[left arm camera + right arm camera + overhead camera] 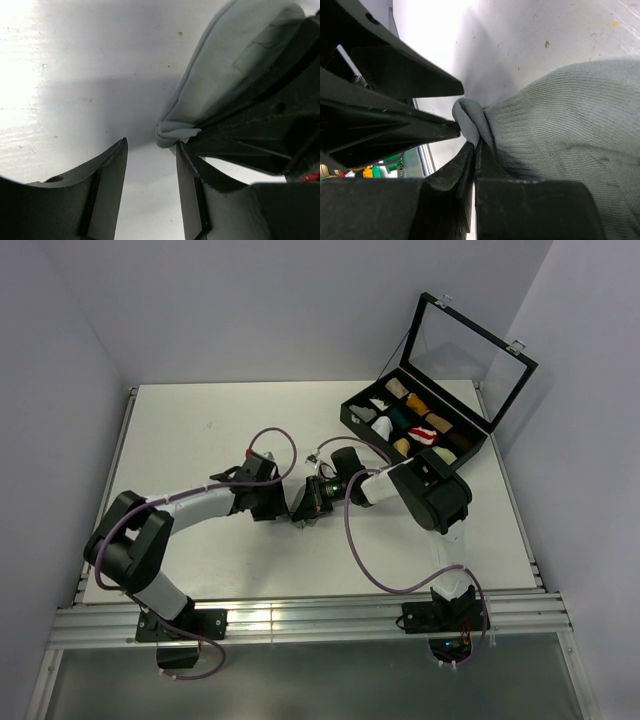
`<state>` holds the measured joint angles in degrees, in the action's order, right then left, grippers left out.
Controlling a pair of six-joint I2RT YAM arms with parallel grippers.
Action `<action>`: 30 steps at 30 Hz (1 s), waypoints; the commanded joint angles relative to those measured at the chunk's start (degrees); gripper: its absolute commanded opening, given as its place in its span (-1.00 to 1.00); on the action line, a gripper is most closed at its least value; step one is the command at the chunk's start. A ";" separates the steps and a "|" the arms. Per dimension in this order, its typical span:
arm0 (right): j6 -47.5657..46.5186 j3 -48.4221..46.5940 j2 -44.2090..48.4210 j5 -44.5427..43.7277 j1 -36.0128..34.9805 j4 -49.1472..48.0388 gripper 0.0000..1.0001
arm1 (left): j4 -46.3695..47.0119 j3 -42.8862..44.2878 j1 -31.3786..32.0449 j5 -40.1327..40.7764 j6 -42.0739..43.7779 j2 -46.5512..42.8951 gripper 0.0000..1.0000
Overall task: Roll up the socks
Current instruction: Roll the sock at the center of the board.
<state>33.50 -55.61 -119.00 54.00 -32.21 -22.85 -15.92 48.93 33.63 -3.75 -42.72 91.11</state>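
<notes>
At the near edge of the worktop [200, 430] the two arms are sitting bolted side by side and bending inward towards the middle of the surface. The left arm [190, 505] is stretching to the right and the right arm [430, 495] is folding back to the left, so their claws are standing tip to tip.

The right claw [474, 146] is clenching a pinched fold at one end of the grey sock [560, 135]. Its jaws are pressing together with only that ridge of cloth between them. The rest of the sock is spreading away from the pinch as a soft, bunched mound over the middle of the worktop.

The left claw [150, 145] is standing released, its jaws apart with bare worktop showing between them. The sock's gathered tip is sitting right at the end of one of its fingers [192, 190]; whether cloth and finger are touching I cannot tell.

Further off, at the far right corner, a black case [350, 418] is sitting with its glass lid [470, 350] propped open. Small fabric rolls [437, 423] in several colours are filling its compartments, well apart from the sock.
</notes>
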 commanded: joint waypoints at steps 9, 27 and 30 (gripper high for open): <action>-3.78 -1.43 2.89 -4.25 0.39 4.65 -0.98 | -1.22 3.72 1.27 3.48 0.18 4.86 -0.14; -17.49 3.14 22.58 -30.16 -3.47 15.29 -0.17 | -2.71 5.30 1.27 5.68 -0.43 8.47 -0.32; -20.92 4.02 24.25 -35.01 -7.68 15.47 -0.24 | -2.54 5.65 1.35 5.33 -0.43 8.47 -0.33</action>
<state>17.93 -52.60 -97.03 26.28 -36.40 -8.05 -16.14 54.15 34.74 -0.71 -43.33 97.41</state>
